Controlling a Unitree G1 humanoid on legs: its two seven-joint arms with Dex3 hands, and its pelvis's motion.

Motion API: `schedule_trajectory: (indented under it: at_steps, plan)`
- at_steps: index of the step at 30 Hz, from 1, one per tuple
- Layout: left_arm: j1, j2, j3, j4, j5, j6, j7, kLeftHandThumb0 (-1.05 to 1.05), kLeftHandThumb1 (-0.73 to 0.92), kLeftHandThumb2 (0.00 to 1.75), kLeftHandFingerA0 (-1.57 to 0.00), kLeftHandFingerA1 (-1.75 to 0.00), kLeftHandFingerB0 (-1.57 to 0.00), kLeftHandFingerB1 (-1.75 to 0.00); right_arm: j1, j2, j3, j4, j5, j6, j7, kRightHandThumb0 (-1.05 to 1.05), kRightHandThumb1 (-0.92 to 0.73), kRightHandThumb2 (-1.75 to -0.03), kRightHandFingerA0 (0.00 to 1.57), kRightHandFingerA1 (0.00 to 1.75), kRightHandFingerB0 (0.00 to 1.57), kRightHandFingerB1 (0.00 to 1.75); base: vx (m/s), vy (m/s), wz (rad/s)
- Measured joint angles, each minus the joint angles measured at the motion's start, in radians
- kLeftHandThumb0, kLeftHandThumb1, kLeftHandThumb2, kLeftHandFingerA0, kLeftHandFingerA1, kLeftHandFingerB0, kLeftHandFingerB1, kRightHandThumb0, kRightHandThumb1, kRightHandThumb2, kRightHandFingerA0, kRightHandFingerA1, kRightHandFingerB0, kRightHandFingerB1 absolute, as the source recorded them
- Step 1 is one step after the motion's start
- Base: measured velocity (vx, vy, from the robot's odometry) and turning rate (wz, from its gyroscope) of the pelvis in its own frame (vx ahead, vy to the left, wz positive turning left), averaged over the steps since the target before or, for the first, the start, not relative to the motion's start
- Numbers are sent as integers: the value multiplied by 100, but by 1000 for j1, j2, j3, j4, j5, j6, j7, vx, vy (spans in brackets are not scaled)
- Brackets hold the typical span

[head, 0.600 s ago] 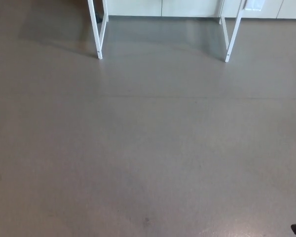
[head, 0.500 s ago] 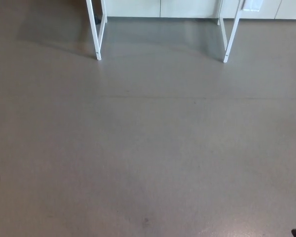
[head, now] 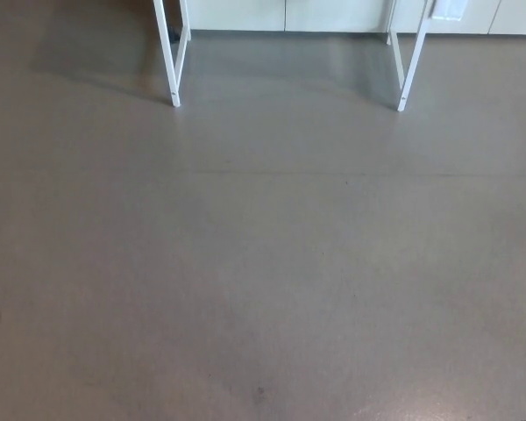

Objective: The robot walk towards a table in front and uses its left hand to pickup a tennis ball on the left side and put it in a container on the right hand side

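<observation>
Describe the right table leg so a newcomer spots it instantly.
Grey floor fills the view; white legs stand at its far edge, before pale cabinets. The right table leg is on the picture's right and slants up to the right, whereas the left table leg slants up to the left.

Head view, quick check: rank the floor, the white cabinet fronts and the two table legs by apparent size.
1. Grey floor: fills nearly the whole frame.
2. White cabinet fronts: a strip along the top edge.
3. Left table leg and right table leg: look alike, so unranked.
</observation>
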Motion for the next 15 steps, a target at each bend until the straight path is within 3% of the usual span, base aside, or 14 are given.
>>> schedule_trajectory:
  at_steps: [1, 5, 6, 7, 10, 11, 15]
  plan:
    - [0, 1, -1, 2, 0, 0, -1, -18, 57, 56, -42, -50, -32, -37, -1, 1, 0, 2, 0, -1, 0, 14, -46, -87, 35, 61, 21, 53, 191, -35, -147]
    - [2, 11, -3, -3, 0, -6, -3, -18, 57, 57, -42, -50, -33, -37, -2, 0, 8, 5, -2, -10, 1, 15, -46, -87, 33, 60, 21, 53, 154, 43, 8]
    - [-2, 9, -4, -5, -1, -11, -3, -19, 56, 56, -42, -51, -33, -37, -1, -3, 7, 7, -2, -10, 1, 15, -64, -58, 39, 54, 28, 44, 127, 33, 25]
    - [0, 6, -5, -3, 0, -12, -4, -19, 56, 56, -42, -51, -33, -37, -1, -5, 7, 7, -2, -10, 1, 15, -64, -58, 39, 54, 28, 44, 134, 35, -9]
    - [24, 3, -9, 5, 0, -15, -3, -20, 54, 56, -44, -52, -35, -36, 11, -9, 10, 7, -4, -14, 0, 15, -64, -58, 39, 54, 28, 44, 16, 36, -1]
    - [27, 3, -9, 5, 0, -15, -3, -19, 52, 55, -46, -54, -35, -36, 14, -9, 11, 7, -4, -15, 0, 14, -45, -87, 34, 60, 21, 53, 58, 140, -5]
    - [36, -1, -9, 4, 0, -14, 0, -21, 52, 55, -45, -53, -34, -37, 17, -10, 16, 14, -4, -19, 0, 16, -45, -87, 34, 61, 22, 54, 108, 228, -25]
